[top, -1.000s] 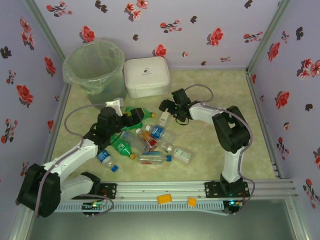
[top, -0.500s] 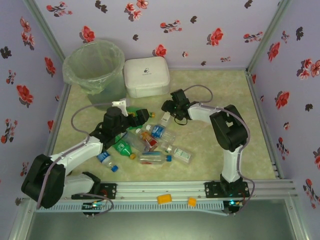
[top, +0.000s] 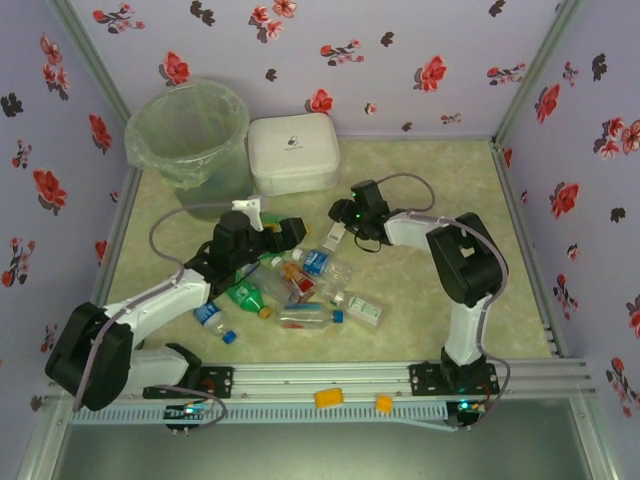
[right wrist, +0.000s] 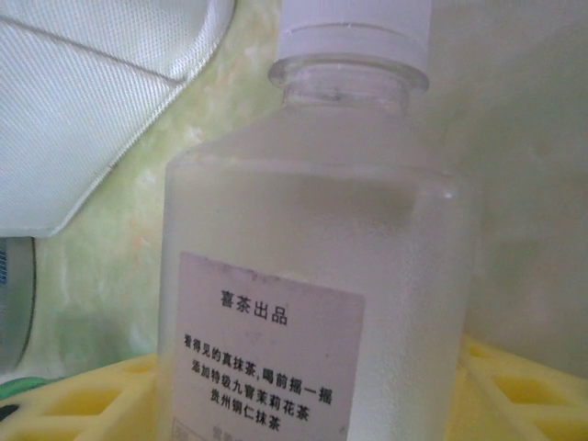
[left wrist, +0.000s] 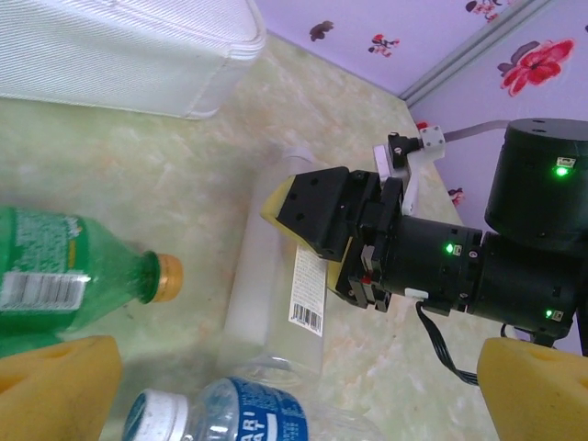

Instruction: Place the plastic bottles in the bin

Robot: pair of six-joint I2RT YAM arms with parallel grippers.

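Bottles (top: 305,315) are noted heaped on the surface (top: 430,200), close beside the bin (top: 205,175). None is made out inside it, so nearly all the task is judged left. The right tool (top: 342,222) is closed on a frosted bottle (right wrist: 312,239) near the white box (top: 292,150). The left tool (top: 280,235) is wide open above a green bottle (left wrist: 55,276).

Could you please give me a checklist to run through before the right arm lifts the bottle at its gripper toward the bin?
1. The right gripper around the frosted bottle: ok, a pad on each side.
2. Grip firm enough to lift: cannot tell.
3. The cap on that bottle: ok.
4. The left gripper out of the way: not ok, it hovers open close beside that bottle, on the bin's side.
5. The bin upright, mouth uncovered: ok.
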